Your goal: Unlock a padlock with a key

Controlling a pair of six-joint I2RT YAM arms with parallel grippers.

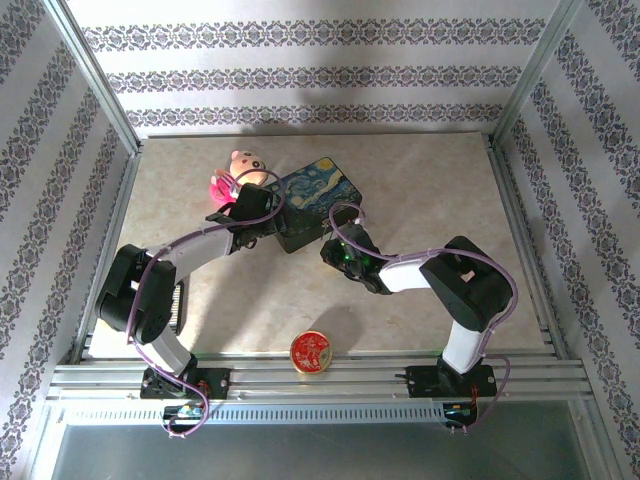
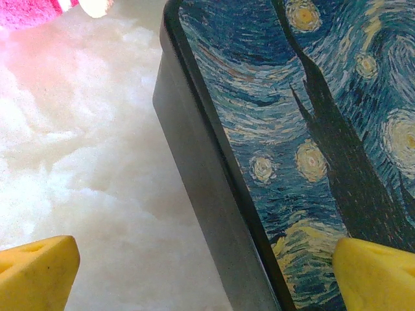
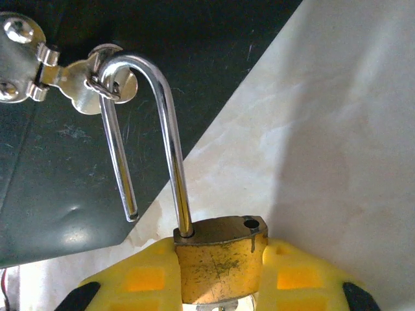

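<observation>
The brass padlock (image 3: 220,265) sits upright between the yellow pads of my right gripper (image 3: 220,285), which is shut on its body. Its silvery shackle (image 3: 162,129) is sprung open: one leg hangs free of the body while the loop still threads the staple of the hasp (image 3: 84,87) on the dark box wall (image 3: 65,168). A silvery sliver shows under the body; I cannot tell whether it is the key. From above, the right gripper (image 1: 335,252) is at the painted box's (image 1: 315,195) near corner. My left gripper (image 2: 207,265) is open, astride the box's edge (image 2: 214,194).
A pink pig toy (image 1: 238,175) lies just left of the box, close to the left gripper (image 1: 262,225). A round red-gold tin (image 1: 312,352) rests at the table's near edge between the arm bases. Metal frame rails border the table.
</observation>
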